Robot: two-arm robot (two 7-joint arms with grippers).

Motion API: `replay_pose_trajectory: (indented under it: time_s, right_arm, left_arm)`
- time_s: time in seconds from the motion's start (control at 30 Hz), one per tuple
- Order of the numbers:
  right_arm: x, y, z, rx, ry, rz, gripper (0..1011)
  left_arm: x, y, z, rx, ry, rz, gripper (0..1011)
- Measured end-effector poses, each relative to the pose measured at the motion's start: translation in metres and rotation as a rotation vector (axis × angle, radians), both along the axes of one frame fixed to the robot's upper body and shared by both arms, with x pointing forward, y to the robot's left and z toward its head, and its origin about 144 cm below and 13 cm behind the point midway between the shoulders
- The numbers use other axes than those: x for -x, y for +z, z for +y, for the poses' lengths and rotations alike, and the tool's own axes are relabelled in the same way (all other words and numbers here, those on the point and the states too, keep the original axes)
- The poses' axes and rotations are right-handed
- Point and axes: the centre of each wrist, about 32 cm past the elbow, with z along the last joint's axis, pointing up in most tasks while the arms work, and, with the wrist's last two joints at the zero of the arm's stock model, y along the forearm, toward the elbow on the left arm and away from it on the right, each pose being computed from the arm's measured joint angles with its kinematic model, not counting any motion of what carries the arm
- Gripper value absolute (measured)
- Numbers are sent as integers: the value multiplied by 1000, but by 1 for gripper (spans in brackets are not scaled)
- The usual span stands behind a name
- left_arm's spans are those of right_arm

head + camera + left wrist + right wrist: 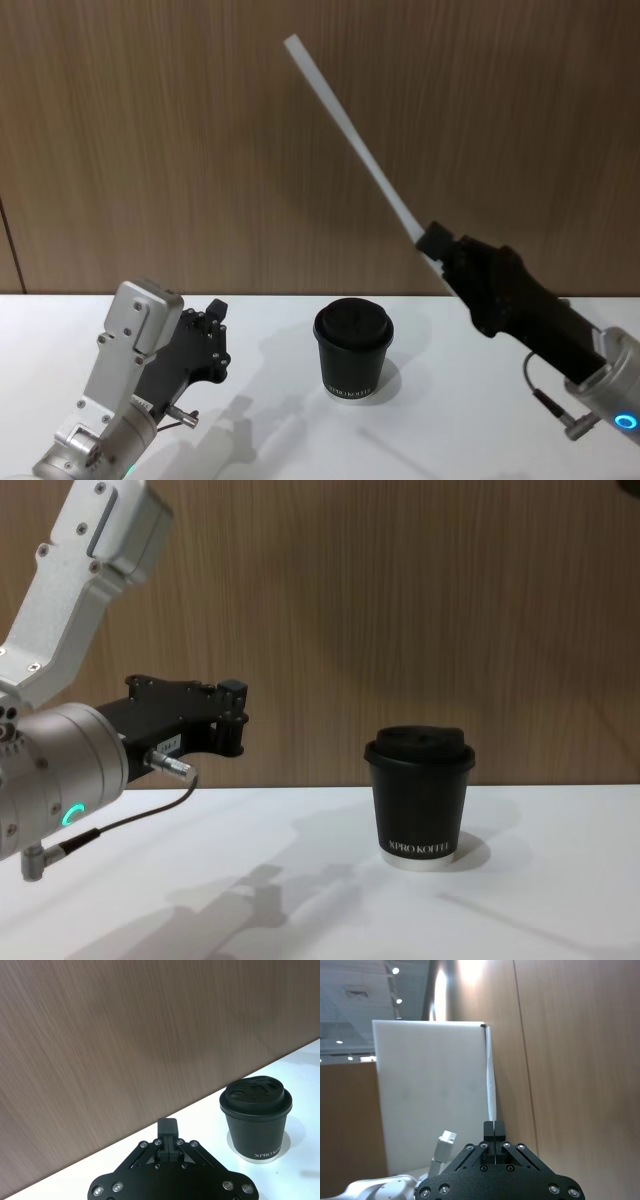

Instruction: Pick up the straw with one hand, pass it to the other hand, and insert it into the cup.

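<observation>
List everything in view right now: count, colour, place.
straw: one, white, gripped at its lower end, slanting up toward the robot's left.
cup: one, black with a domed lid, upright on the table, centre.
table: one, white, under the cup.
wall: one, brown wood panelling, behind the table.
left gripper: one, black, shut and empty, raised left of the cup.
right gripper: one, black, shut on the straw, raised right of the cup.

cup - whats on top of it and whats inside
A black domed lid caps the cup. The straw is up in the right gripper, not in it. The lid hides the contents.
</observation>
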Motion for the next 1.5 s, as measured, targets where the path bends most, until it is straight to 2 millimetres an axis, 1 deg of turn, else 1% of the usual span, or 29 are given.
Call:
replay_pose_trajectory:
  time_s: [0.27, 0.63, 0.97, 1.23, 1.3, 1.33, 1.37, 1.47, 1.5]
  right_arm:
    - [-4, -2, 9, -16, 69, 16, 11]
    - [-6, -3, 15, -27, 110, 24, 11]
    - [-7, -4, 17, -30, 127, 29, 10]
    - [-7, -4, 18, -32, 133, 29, 10]
    - [-7, -4, 18, -32, 135, 30, 11]
    - [-7, -4, 19, -32, 135, 30, 10]
    - [-7, -4, 19, -32, 135, 30, 10]
    - [-7, -4, 19, -32, 136, 30, 10]
    - [-7, -4, 19, -32, 136, 30, 10]
  left_arm:
    - [-2, 3, 0, -4, -23, -9, 0]
    - [-8, 19, -1, 4, -132, -40, 0]
    - [-14, 43, 0, 55, -276, -63, 0]
    - [-18, 65, 7, 127, -396, -61, 0]
    - [-19, 69, 8, 141, -416, -59, 37]
    - [-19, 71, 9, 152, -430, -55, 37]
    - [-19, 75, 11, 165, -447, -54, 81]
    - [-20, 81, 13, 189, -481, -49, 147]
    - [-20, 82, 14, 194, -489, -48, 201]
